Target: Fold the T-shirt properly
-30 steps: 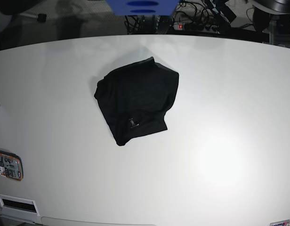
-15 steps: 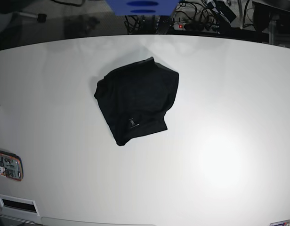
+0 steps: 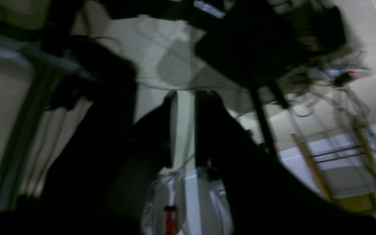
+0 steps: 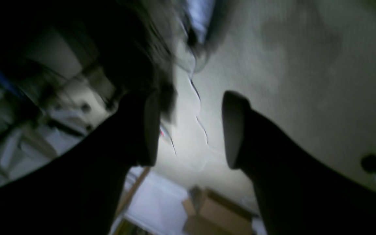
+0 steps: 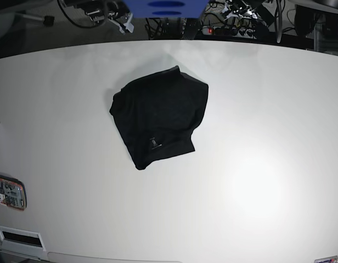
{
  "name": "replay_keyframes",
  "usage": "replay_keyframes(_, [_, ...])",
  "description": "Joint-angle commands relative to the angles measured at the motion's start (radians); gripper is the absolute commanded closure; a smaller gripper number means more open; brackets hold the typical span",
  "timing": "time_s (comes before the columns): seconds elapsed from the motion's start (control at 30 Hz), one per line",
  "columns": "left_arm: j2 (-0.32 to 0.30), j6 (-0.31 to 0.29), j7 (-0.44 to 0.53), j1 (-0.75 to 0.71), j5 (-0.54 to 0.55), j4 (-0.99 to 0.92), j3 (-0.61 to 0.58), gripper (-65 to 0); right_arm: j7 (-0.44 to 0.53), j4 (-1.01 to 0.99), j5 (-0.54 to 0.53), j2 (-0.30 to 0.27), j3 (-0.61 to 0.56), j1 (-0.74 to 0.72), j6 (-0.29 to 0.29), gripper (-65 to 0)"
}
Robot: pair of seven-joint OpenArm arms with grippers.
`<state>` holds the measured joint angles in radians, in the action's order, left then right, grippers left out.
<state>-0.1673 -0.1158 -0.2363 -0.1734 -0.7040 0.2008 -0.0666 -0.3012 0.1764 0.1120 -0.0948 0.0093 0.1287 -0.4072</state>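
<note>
I see the white table (image 5: 257, 164) filling most of the base view, and on it the T-shirt (image 5: 161, 118), black and folded into a compact bundle, lying a little left of the table's middle with its small label (image 5: 153, 143) facing up near the closer edge of the bundle. Neither pincer is anywhere near it: both arms are pulled back past the far edge of the table, well apart from the cloth, and only bits of them show at the top of the base view. The right gripper (image 4: 190, 129) points away from the table toward the floor; I see its two dark fingers (image 4: 237, 130) standing apart with a clear gap between them and nothing in it, so it is spread and empty. A pale cable (image 4: 198, 120) runs across the floor beyond that gap. The left gripper (image 3: 185, 129) also looks off toward the room, at tangled cables (image 3: 318, 88) and a wooden frame (image 3: 338, 163); its fingers (image 3: 204, 130) are drawn close with only a narrow slit between them, and they pinch nothing that I can make out. Both wrist views are blurred.
</note>
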Motion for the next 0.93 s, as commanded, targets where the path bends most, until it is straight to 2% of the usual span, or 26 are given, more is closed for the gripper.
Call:
replay_keyframes(0.0, [-0.008, 0.001, -0.016, -0.007, -0.003, -0.007, 0.003, -9.2, -0.011, -0.010, 0.018, -0.023, 0.011, 0.032, 0.006, -29.1])
replay_keyframes(0.13, [-0.008, 0.001, -0.016, 0.030, -0.004, -0.013, 0.000, -9.2, 0.049, -0.010, 0.018, 0.036, 0.039, 0.032, 0.006, -29.1])
replay_keyframes(0.23, [-0.016, 0.003, -0.018, 0.033, -0.029, -0.011, -0.051, -9.2, 0.081, -0.010, 0.018, 0.086, 0.041, 0.032, 0.006, -29.1])
replay_keyframes(0.33, [-0.031, 0.003, -0.019, 0.035, -0.039, -0.013, -0.080, -9.2, 0.106, -0.010, 0.019, 0.111, 0.041, 0.030, 0.006, -29.1])
replay_keyframes(0.9, [-0.036, 0.003, -0.019, 0.070, -0.030, -0.013, -0.074, -9.2, 0.101, -0.019, 0.022, 0.099, 0.037, 0.025, 0.006, -29.1])
